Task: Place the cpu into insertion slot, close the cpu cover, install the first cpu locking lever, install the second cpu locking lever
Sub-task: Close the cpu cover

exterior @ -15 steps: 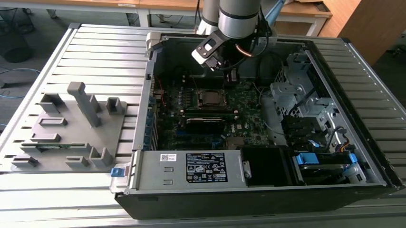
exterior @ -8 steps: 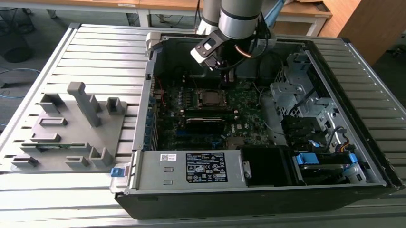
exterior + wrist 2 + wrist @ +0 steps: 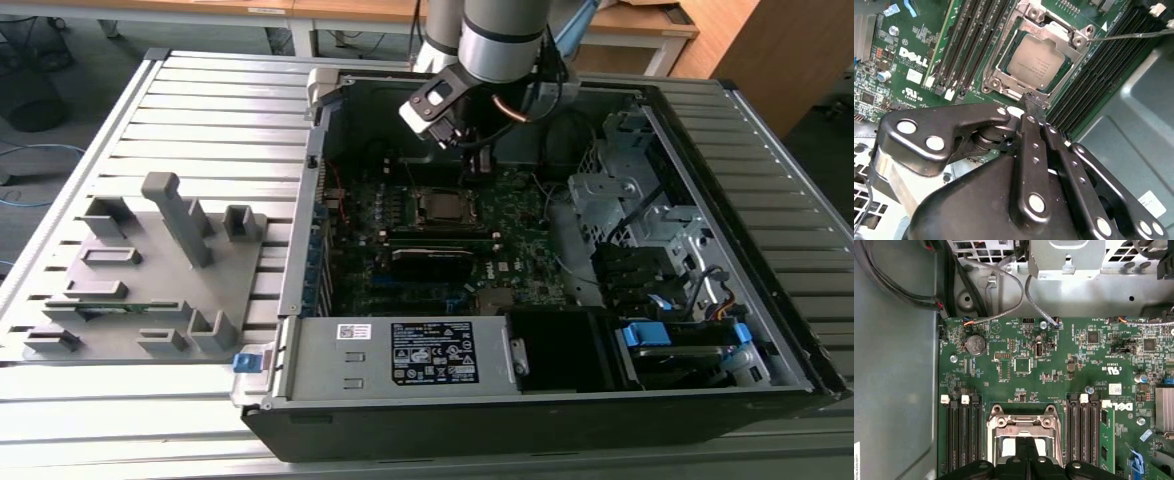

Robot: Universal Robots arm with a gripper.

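Note:
The cpu (image 3: pixel 1038 62) lies with its silvery top up inside the insertion slot (image 3: pixel 441 207) on the green board. The cpu cover (image 3: pixel 1004 60), a silvery metal frame, lies flat around it, and the chip shows through its window. A thin metal locking lever (image 3: pixel 1134 36) runs out from one corner of the socket, over the long black slots. My gripper (image 3: pixel 1034 102) hangs just above one edge of the socket frame, fingers shut together with nothing between them. In the first wrist view the gripper (image 3: pixel 1026 452) covers part of the cpu cover (image 3: pixel 999 422).
Long black memory slots (image 3: pixel 969 45) flank the socket on both sides. The grey case wall (image 3: pixel 1134 140) stands close beside the gripper. Cables (image 3: pixel 1004 315) and a drive cage (image 3: pixel 641 200) crowd the case. A grey fixture plate (image 3: pixel 147 270) sits at the exterior view's left.

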